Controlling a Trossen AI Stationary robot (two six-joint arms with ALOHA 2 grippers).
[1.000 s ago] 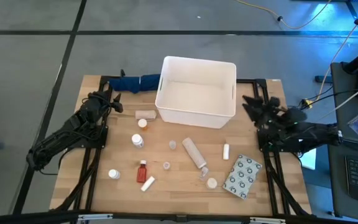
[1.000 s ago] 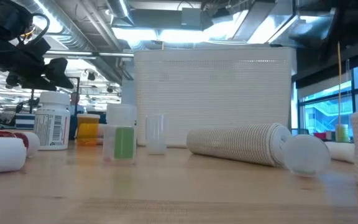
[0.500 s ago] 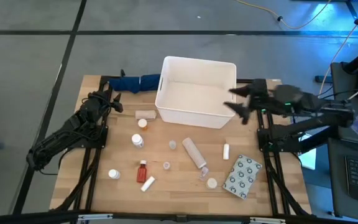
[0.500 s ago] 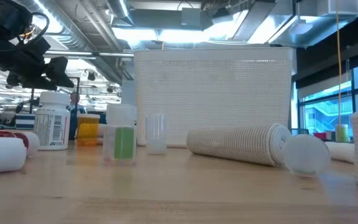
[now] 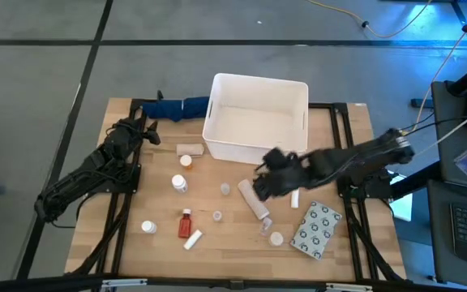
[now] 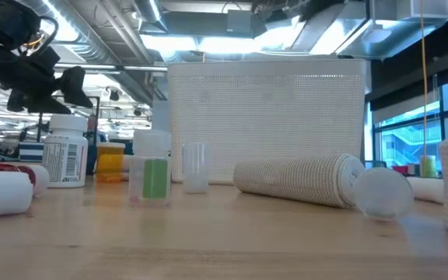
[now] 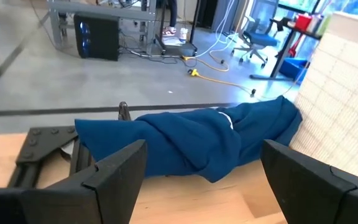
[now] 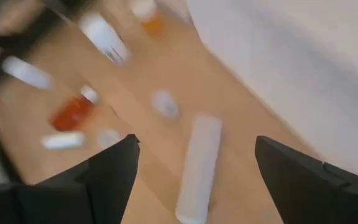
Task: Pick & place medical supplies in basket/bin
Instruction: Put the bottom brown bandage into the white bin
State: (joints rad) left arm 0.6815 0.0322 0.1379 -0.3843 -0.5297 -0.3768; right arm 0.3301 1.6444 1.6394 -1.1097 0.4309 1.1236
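Note:
The white tub stands at the table's far middle. In front of it lie the supplies: a large white tube, a small white tube, a red bottle, pill bottles, tiny clear cups and a grey dotted packet. My right gripper hangs open over the large tube's far end; its wrist view shows that tube between the fingers, untouched. My left gripper waits open at the far left, facing the blue cloth.
The blue cloth bundle lies at the tub's left, at the far edge. An orange bottle and a small box sit near the tub's left front corner. Bare wood shows along the near edge and between the items.
My right arm has swung from the table's right edge, past the tub's right side, toward the left and the near edge, and now reaches high over the large white tube. The supplies and the tub have stayed where they were.

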